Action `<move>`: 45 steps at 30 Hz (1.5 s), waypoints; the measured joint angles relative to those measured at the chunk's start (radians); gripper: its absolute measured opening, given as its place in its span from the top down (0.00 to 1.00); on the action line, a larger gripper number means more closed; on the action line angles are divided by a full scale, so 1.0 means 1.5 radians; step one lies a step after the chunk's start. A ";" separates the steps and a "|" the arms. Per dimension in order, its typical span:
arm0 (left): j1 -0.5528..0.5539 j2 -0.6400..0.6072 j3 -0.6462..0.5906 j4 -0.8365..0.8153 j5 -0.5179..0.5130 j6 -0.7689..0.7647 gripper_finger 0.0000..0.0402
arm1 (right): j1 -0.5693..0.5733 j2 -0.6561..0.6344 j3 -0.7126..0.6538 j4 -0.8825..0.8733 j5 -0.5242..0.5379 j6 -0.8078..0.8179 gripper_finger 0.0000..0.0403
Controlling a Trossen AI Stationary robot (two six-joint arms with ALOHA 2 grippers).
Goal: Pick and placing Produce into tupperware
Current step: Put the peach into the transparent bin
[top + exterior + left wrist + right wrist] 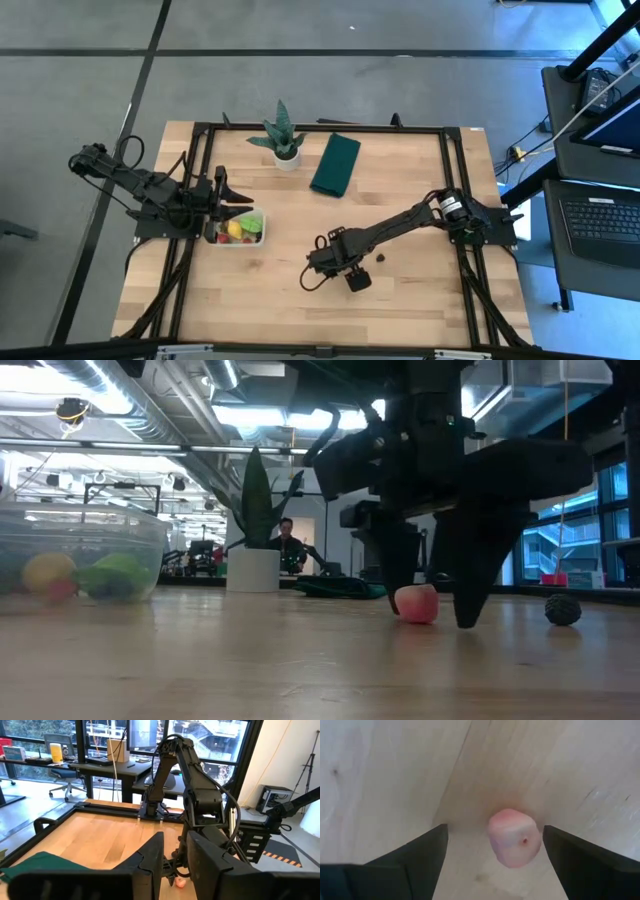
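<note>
Right gripper (437, 615) down at the table, fingers spread wide. One pink fruit (514, 838) lies on the wood between them, nearer the 3 o'clock finger, touching neither. One dark berry (562, 609) lies apart at its 3 o'clock. Left gripper (228, 198), fingers apart, waits over the one tupperware (258, 236) with several pieces inside.

An open-plan robotics lab: desks (105, 767), monitors (142, 735), exposed ceiling ducts (120, 400), tall windows (210, 745).

Pink-red produce piece (514, 838); dark claw fingers (415, 857); pale wood table (380, 770); green cloth (335, 165).
</note>
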 joint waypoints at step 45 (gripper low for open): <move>0.000 0.000 0.000 0.000 0.000 0.000 0.96 | -0.014 0.000 0.002 0.014 0.029 -0.002 0.74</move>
